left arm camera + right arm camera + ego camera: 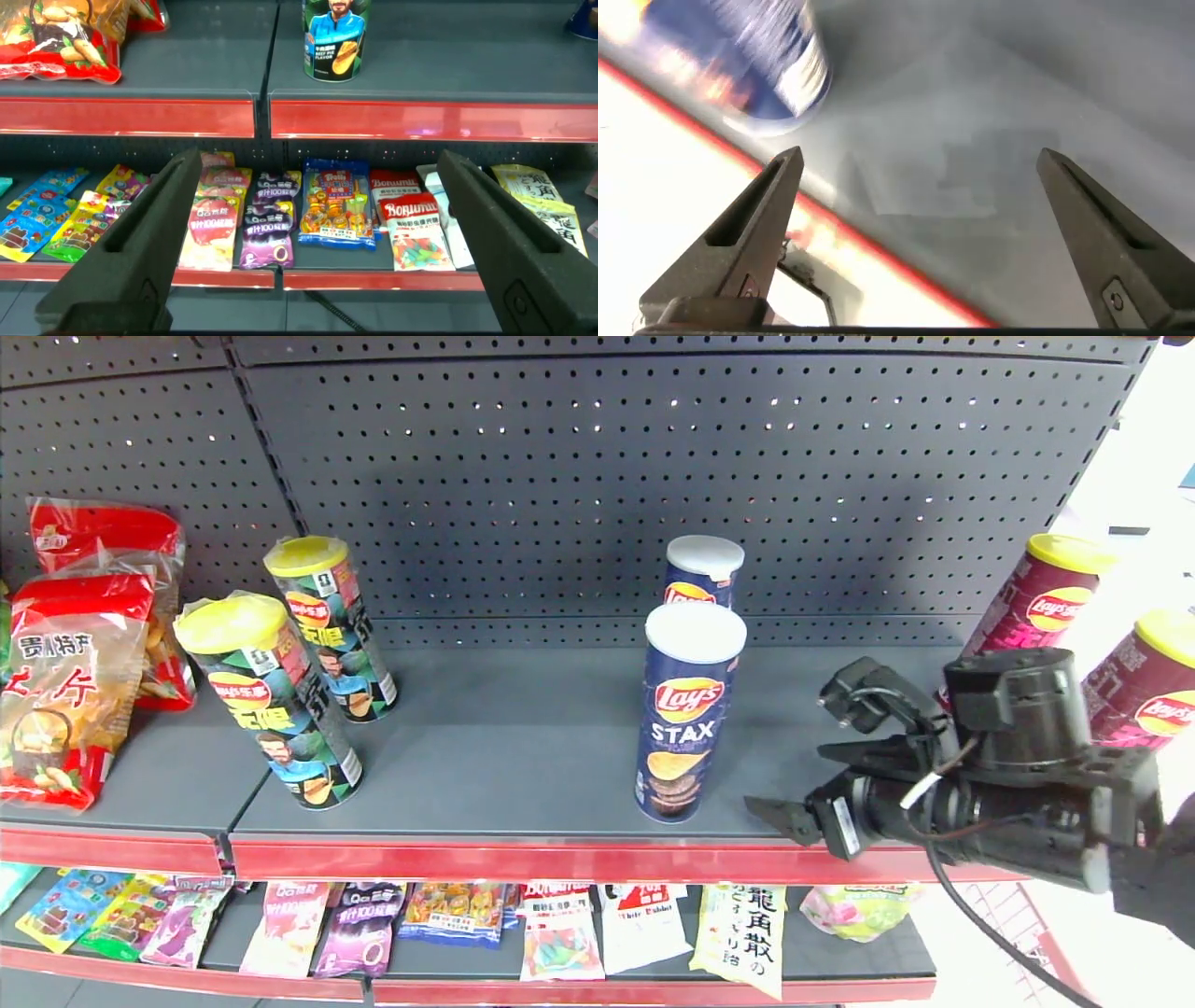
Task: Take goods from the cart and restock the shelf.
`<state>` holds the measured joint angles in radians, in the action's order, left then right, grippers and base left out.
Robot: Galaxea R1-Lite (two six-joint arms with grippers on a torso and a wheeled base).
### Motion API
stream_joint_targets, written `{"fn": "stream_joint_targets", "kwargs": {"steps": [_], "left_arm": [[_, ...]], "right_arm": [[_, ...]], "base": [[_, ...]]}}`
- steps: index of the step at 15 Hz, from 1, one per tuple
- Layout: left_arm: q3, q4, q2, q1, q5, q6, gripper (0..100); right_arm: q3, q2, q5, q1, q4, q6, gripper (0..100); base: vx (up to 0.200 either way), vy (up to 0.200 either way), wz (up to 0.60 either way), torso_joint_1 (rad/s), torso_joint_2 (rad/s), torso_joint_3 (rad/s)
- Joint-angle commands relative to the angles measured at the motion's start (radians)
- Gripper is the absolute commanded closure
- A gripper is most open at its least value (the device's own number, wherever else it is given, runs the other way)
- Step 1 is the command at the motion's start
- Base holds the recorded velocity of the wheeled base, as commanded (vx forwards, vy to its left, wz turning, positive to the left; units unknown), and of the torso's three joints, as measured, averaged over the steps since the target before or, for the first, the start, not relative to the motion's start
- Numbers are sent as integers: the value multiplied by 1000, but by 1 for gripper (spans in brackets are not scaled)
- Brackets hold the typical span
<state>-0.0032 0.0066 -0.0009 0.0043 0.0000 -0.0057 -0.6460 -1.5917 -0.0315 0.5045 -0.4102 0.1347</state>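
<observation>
The right gripper (803, 784) is nearest, hanging over the near red lip (560, 859) of the upper shelf (523, 747) with its fingers spread wide and nothing between them. Just to its left stands the near blue chip can (689, 709), upright and close to the shelf's front edge, with a second blue can (702, 569) farther back behind it. In the right wrist view the near can's base (757, 56) sits just beyond one fingertip, so the margin looks thin. The can is tall and narrow, and any sideways drift to the left would likely tip it, either off the lip or back into its neighbour. The two maroon cans (1041, 593) at the far right stand close behind the wrist, so a careless pull-back or turn of the arm could brush them over. The two yellow-lidded cans (271, 700) and the snack bags (65, 672) at the left are well apart from either arm. The left gripper (318, 168) is low, its fingers also apart and empty, facing the candy packets (336, 205) on the lower shelf. If it were lifted straight up from there it would clear the red lip above.
</observation>
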Motion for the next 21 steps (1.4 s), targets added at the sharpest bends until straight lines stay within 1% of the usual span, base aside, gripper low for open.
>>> {"fn": "stream_joint_targets", "kwargs": {"steps": [1, 2, 3, 4, 5, 6, 7, 8, 9, 10, 11, 12, 13, 14, 15, 16, 17, 18, 19, 20, 21], "left_arm": [[0, 0, 1, 0, 0, 0, 0], [0, 1, 1, 0, 0, 0, 0], [0, 0, 1, 0, 0, 0, 0], [0, 1, 1, 0, 0, 0, 0], [0, 1, 1, 0, 0, 0, 0], [0, 1, 1, 0, 0, 0, 0], [0, 1, 1, 0, 0, 0, 0], [0, 1, 1, 0, 0, 0, 0], [0, 0, 1, 0, 0, 0, 0], [0, 0, 1, 0, 0, 0, 0], [0, 0, 1, 0, 0, 0, 0], [0, 1, 1, 0, 0, 0, 0], [0, 1, 1, 0, 0, 0, 0], [0, 1, 1, 0, 0, 0, 0], [0, 0, 1, 0, 0, 0, 0], [0, 1, 1, 0, 0, 0, 0], [0, 1, 1, 0, 0, 0, 0], [0, 1, 1, 0, 0, 0, 0], [0, 1, 1, 0, 0, 0, 0], [0, 1, 1, 0, 0, 0, 0], [0, 0, 1, 0, 0, 0, 0]], "right_arm": [[114, 182, 2, -1, -2, -3, 0], [238, 343, 7, -18, -4, -6, 0], [307, 453, 8, -29, -1, -15, 0], [339, 507, 8, -24, -1, -20, 0], [433, 667, 15, -20, 10, -20, 0], [463, 713, 19, -24, 13, -20, 0], [548, 903, 45, -55, 71, -15, 0], [557, 977, 59, -81, 129, -15, 0], [546, 1132, 128, -182, 297, -13, 0], [529, 1213, 214, -267, 396, -13, 0], [516, 1320, 329, -399, 504, -13, 0], [516, 1355, 352, -440, 522, -15, 0], [554, 1475, 366, -563, 539, -15, 0], [577, 1497, 361, -583, 524, -27, 0], [589, 1495, 347, -577, 490, -37, 0], [603, 1506, 292, -561, 455, -41, 0], [601, 1538, 223, -523, 455, -64, 0], [600, 1569, 196, -511, 456, -93, 0], [605, 1590, 189, -506, 449, -106, 0], [608, 1592, 147, -506, 445, -132, 0], [609, 1592, 79, -506, 444, -170, 0]], "base": [[0, 0, 0, 0, 0, 0], [0, 0, 0, 0, 0, 0], [0, 0, 0, 0, 0, 0], [0, 0, 0, 0, 0, 0], [0, 0, 0, 0, 0, 0], [0, 0, 0, 0, 0, 0], [0, 0, 0, 0, 0, 0], [0, 0, 0, 0, 0, 0], [0, 0, 0, 0, 0, 0], [0, 0, 0, 0, 0, 0], [0, 0, 0, 0, 0, 0], [0, 0, 0, 0, 0, 0], [0, 0, 0, 0, 0, 0], [0, 0, 0, 0, 0, 0], [0, 0, 0, 0, 0, 0], [0, 0, 0, 0, 0, 0], [0, 0, 0, 0, 0, 0], [0, 0, 0, 0, 0, 0], [0, 0, 0, 0, 0, 0], [0, 0, 0, 0, 0, 0], [0, 0, 0, 0, 0, 0]]}}
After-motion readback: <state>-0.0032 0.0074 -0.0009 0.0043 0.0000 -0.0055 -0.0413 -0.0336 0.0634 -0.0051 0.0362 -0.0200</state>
